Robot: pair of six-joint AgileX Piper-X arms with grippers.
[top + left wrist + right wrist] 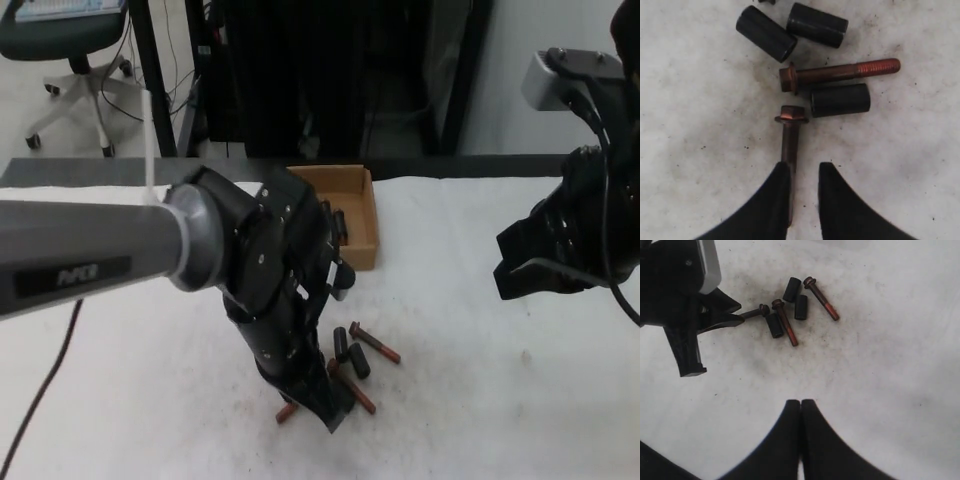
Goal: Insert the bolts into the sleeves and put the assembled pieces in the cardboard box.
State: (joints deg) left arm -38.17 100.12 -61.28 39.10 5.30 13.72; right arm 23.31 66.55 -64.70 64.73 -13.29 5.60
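Bolt (790,131) shank partly behind jaws

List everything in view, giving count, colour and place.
Copper-coloured metal bolts: three, copper, loose in one pile; one lies at the left gripper.
Black cylindrical sleeves: three, black, among the bolts.
Brown cardboard box: one, brown, behind the pile, dark pieces inside.
White bench cover: one, white, stained under the parts.
Office chair: one, dark seat, on the floor far back.
Left gripper: one, black, open, down at a bolt.
Right gripper: one, black, shut, above bare cover.
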